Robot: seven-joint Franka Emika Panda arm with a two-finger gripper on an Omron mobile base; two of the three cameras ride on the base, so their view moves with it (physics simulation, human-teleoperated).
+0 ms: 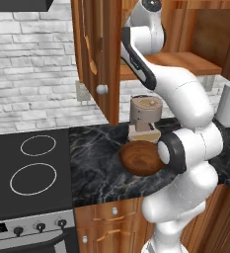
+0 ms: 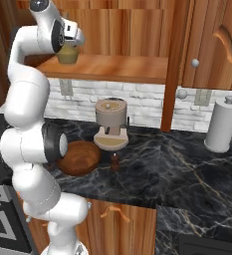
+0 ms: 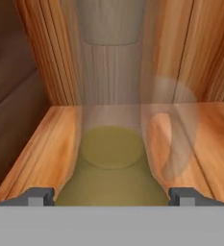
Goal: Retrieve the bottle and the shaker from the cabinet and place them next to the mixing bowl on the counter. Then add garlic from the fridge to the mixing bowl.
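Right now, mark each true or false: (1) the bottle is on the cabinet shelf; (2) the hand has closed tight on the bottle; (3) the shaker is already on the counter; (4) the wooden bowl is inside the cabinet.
1. True: the bottle stands on the cabinet shelf.
2. False: the hand is open, one finger on either side of the bottle.
3. True: the shaker stands on the counter beside the wooden bowl.
4. False: the wooden bowl sits on the counter.
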